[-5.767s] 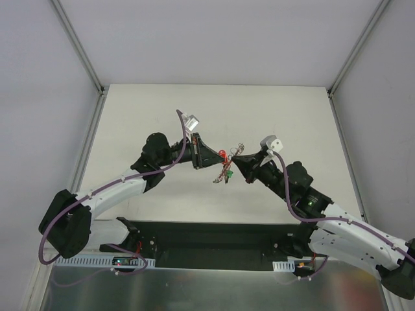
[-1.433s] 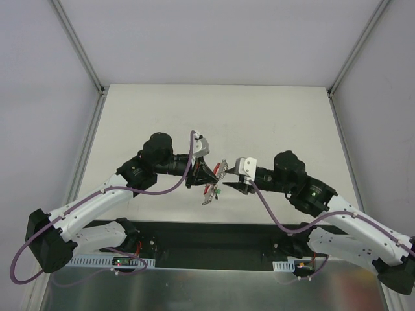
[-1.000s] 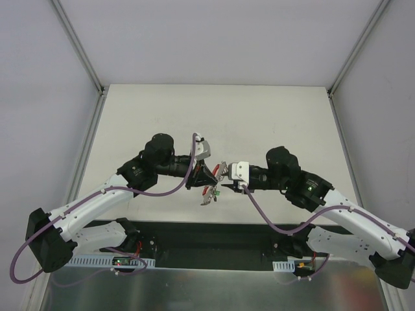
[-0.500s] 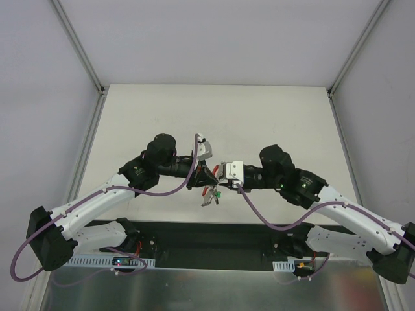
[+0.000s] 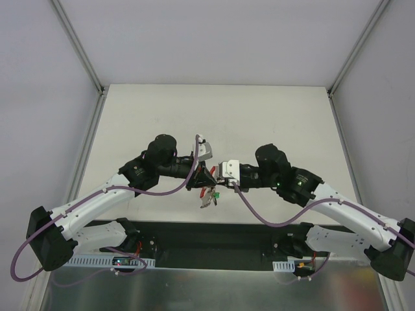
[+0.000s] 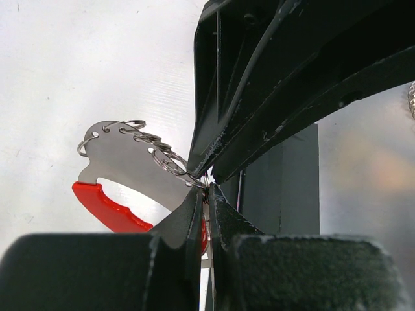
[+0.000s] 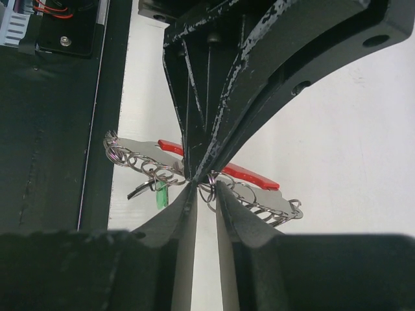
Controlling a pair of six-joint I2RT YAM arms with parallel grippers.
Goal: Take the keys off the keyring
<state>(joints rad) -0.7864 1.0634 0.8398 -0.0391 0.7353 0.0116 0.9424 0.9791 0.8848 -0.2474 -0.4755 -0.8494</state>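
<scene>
The left gripper (image 6: 206,194) has its jaws clenched on the keyring (image 6: 123,170), which fans out toward ten o'clock. The right gripper (image 7: 205,189) has its jaws a slit apart at a small split ring (image 7: 211,185); whether they bite it cannot be told. It would do best to pinch that one ring alone and pull squarely away. The right wrist view shows the keys (image 7: 159,193), their green bit at nine o'clock.
</scene>
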